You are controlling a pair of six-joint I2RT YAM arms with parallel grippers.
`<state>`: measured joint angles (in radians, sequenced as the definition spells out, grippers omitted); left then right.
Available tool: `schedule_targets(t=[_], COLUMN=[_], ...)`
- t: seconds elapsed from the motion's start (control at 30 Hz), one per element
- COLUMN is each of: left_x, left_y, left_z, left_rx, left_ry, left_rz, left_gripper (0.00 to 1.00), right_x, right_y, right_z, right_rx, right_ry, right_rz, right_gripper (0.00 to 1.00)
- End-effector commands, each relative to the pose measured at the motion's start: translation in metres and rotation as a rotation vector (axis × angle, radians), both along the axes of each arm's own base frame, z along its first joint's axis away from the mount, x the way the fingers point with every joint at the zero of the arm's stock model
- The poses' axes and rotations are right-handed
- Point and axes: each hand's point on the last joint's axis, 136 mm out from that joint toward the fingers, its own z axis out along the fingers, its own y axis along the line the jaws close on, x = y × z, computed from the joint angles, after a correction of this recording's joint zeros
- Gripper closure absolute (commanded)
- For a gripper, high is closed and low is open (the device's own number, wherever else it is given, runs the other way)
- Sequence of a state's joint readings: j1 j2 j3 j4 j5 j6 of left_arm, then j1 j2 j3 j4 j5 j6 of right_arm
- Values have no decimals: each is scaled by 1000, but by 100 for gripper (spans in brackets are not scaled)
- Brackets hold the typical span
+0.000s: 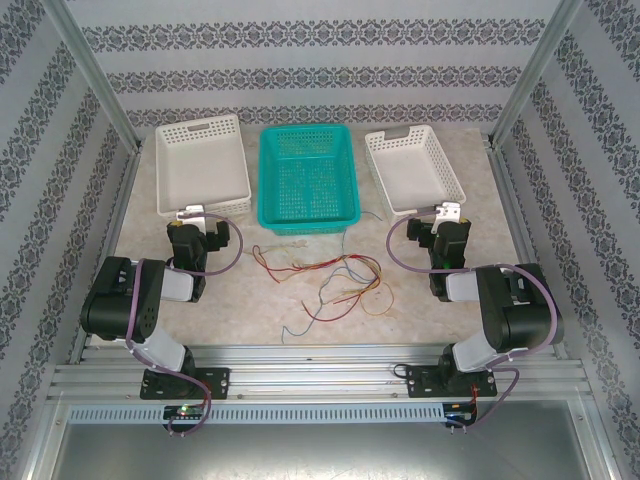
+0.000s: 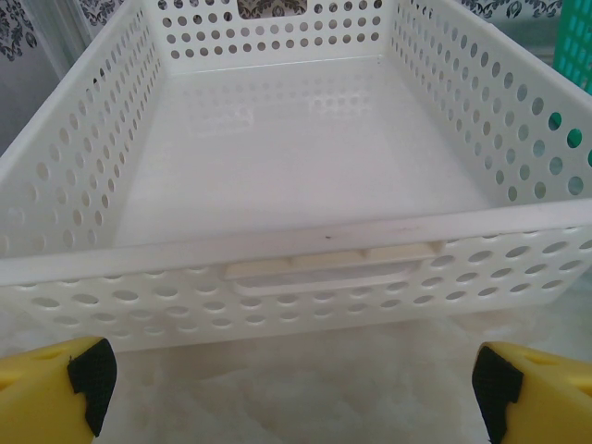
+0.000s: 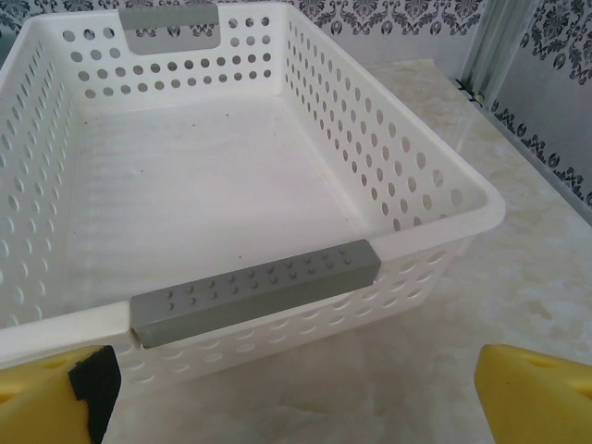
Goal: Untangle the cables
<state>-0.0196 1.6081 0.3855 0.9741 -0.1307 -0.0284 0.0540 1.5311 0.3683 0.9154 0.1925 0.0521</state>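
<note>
Several thin cables [image 1: 325, 275] (red, orange-yellow, one blue-grey) are lying in one loose tangle on the table [image 1: 250, 310], front-middle, just below the teal basket [image 1: 307, 180] and betw the two arms. Nothing's being pulled apart yet, so imo this is looking like the very start. Left gripper [image 1: 195, 214] is hanging wide open w/ nothing in it, facing the left white basket [image 2: 277, 231]. Right gripper [image 1: 447, 210] is also gaping wide and empty, at the right white basket [image 3: 55, 328]. Next move prob means one arm swinging inward and pinching a single strand, while the other arm is pinning the rest.
</note>
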Motion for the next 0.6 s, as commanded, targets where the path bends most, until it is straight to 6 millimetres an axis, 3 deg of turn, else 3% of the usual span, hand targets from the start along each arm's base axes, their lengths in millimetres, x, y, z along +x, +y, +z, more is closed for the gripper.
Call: schedule_targets(t=[0.0, 0.47, 0.57], left_x=[-3, -3, -3], left_y=[-3, -3, -3], left_z=[1, 1, 1], left_rx=[12, 13, 12], left_ry=[4, 5, 3], left_rz=[-21, -20, -20], left_gripper=[0, 0, 0], right_x=[1, 1, -4], right_y=[-2, -1, 6], right_z=[10, 11, 28], right_rx=[0, -4, -33], right_ry=[-30, -32, -71], right_rz=[4, 6, 26], right_gripper=[2, 2, 2])
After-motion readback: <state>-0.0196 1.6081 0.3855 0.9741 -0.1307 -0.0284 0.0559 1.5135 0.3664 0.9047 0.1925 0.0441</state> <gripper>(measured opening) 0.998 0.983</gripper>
